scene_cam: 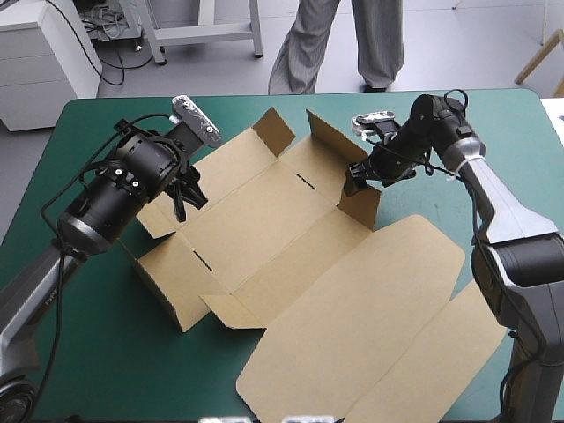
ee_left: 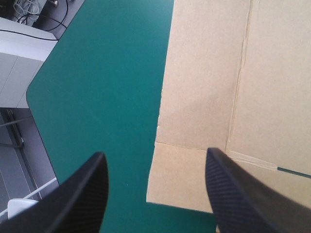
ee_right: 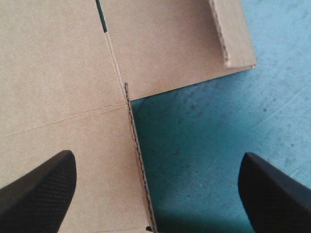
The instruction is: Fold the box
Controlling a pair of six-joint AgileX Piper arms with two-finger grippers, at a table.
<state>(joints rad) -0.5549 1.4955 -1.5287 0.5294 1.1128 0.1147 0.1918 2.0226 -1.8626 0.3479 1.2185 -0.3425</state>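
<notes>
**Box half-raised at mid-table, both grippers open and empty**

The brown box (scene_cam: 291,256) lies across the middle of the table (scene_cam: 97,352). Short walls stand up along its far side and at its left end. The wide lid panel (scene_cam: 370,326) lies flat and reaches toward the table's near right corner.

The left gripper (scene_cam: 188,196) hangs over the box's left end, on the side of the table's left edge. Its black fingers are wide apart and hold nothing. In the left wrist view a board panel (ee_left: 204,87) lies under and ahead of it, with bare teal-green cover beside.

The right gripper (scene_cam: 355,182) is at the raised wall (scene_cam: 361,207) on the box's far right side. Its fingers are spread wide and grip nothing. In the right wrist view the wall's cut edge (ee_right: 137,165) stands upright between the fingers and touches neither.
</notes>
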